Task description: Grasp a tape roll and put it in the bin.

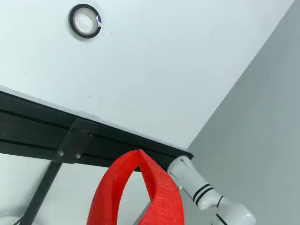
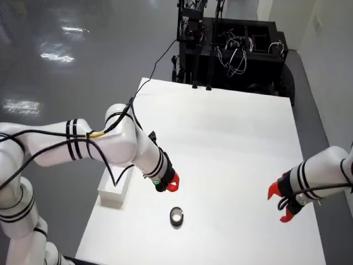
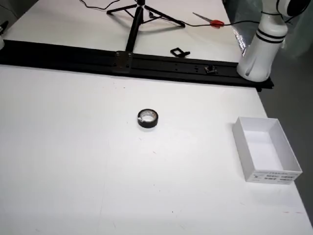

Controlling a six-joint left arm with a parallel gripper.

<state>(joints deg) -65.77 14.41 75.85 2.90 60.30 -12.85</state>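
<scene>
In the overhead view, going left to right, the white bin (image 2: 116, 186) sits at the left edge of the counter (image 2: 231, 127). The tool (image 2: 170, 184) hangs just beside it, with its red fingers (image 2: 173, 185) holding nothing. I cannot tell if they are spread or closed. The tape roll (image 2: 176, 216) lies flat on the counter near the tool, at about 6 o'clock from it. A second arm (image 2: 320, 174) hangs far off at 3 o'clock. In the view from the tool, the roll (image 1: 85, 21) is up at 11 o'clock, so the tool is not lined up yet. If it drops down off-center, one finger could hit the rim and push the roll away instead of gripping it.
</scene>
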